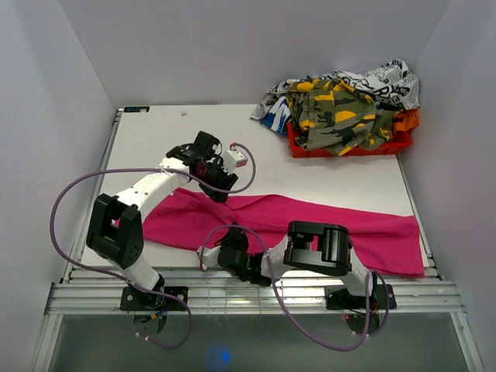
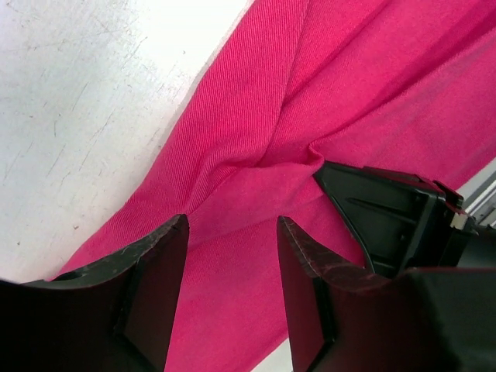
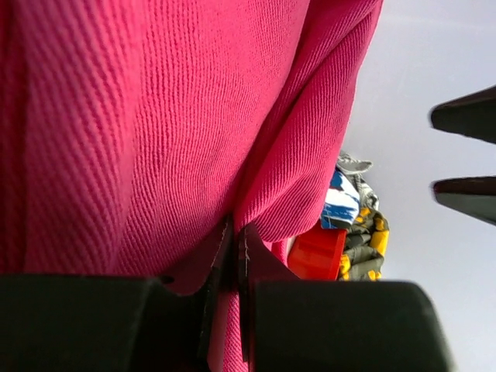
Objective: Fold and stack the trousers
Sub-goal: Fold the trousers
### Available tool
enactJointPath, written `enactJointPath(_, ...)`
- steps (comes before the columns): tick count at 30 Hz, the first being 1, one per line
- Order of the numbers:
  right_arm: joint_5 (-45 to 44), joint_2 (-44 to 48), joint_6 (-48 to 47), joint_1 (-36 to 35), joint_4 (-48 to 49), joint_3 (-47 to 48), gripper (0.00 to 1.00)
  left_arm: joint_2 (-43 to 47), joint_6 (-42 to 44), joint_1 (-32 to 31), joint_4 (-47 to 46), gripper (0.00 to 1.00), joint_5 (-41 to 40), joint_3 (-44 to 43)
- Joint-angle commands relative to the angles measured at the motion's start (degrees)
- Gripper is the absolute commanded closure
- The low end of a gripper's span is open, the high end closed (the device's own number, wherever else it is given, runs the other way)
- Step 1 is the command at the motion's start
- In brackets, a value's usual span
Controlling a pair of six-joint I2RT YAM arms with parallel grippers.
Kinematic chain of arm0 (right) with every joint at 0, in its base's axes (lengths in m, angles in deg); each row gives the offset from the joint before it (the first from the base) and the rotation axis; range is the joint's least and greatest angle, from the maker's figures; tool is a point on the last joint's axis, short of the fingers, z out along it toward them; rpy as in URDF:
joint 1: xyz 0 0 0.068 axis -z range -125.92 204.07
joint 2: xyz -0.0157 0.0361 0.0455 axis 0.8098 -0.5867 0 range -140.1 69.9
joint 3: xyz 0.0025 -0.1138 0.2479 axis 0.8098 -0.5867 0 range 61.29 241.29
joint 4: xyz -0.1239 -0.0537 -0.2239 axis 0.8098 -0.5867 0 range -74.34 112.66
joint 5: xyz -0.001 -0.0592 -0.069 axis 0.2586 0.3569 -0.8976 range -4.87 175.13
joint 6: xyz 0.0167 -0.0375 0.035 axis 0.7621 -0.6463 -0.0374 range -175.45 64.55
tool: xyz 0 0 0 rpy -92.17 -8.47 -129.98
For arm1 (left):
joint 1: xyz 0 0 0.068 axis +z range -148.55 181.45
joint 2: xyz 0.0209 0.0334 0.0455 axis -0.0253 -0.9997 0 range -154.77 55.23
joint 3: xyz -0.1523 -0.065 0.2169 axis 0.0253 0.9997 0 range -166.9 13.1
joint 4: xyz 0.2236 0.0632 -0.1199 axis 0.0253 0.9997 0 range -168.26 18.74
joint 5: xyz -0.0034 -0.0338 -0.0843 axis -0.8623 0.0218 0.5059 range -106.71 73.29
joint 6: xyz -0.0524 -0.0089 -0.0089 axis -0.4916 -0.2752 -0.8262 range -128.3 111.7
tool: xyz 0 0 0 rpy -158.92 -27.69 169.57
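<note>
Long pink trousers across the table: one gripper pinches them, the other is open.

The trousers (image 1: 325,221) lie on the white table (image 1: 155,139), stretched from left to right along the near side, so their long way runs across in front of both arms. The right gripper (image 1: 232,252) reaches over to the left part of the trousers. Its jaws are pressed together on a fold about midway between the near and far edges, and its wrist view shows cloth caught between them. The left gripper (image 1: 219,180) hangs just above the far edge of that same part, jaws about half open and holding nothing. The two grippers are near each other with pink cloth between them. The right half of the trousers has no gripper near it. Far back on the right, a red bin (image 1: 399,141) piled with clothes (image 1: 333,108) stands well apart and is not in the way.
</note>
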Motion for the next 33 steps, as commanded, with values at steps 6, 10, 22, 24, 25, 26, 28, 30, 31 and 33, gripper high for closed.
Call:
enactJointPath(6,3.2,-10.2,2.7,-2.5,-8.0,-3.3,0.92,-3.6,-1.4,-4.9,-3.7,0.43,-6.4,-0.2)
enactJointPath(10,2.6,-11.3,2.5,-2.6,-8.2,-2.8,0.92,-6.1,-1.6,-6.9,-5.0,0.46,-7.5,-0.4)
enactJointPath(22,2.4,-12.7,3.0,-3.0,-10.0,-2.0,0.92,-11.4,0.5,-8.3,-6.6,0.52,-11.5,0.4)
enactJointPath(24,2.4,-12.9,3.0,-3.0,-10.2,-1.8,0.92,-12.8,0.0,-8.3,-7.0,0.50,-12.8,0.4)
enactJointPath(25,2.4,-13.0,3.1,-3.0,-10.4,-1.7,0.92,-13.3,-0.7,-8.3,-7.2,0.47,-13.5,0.4)
enactJointPath(26,2.5,-13.1,3.1,-3.1,-10.7,-1.6,0.92,-13.8,-0.9,-8.3,-7.4,0.46,-15.0,0.5)
enactJointPath(28,2.7,-13.2,3.2,-3.1,-11.3,-1.4,0.92,-15.0,-1.1,-8.3,-7.6,0.45,-15.9,0.5)
enactJointPath(30,2.7,-13.4,3.4,-3.1,-11.8,-1.2,0.92,-15.3,-1.1,-8.3,-7.8,0.50,-16.9,0.7)
enactJointPath(31,2.8,-13.5,3.6,-3.2,-12.2,-1.0,0.92,-15.1,-1.1,-8.3,-8.0,0.54,-17.3,0.7)
enactJointPath(33,3.0,-13.5,3.9,-3.2,-12.8,-0.9,0.92,-14.7,-0.8,-8.3,-8.3,0.69,-19.9,0.4)
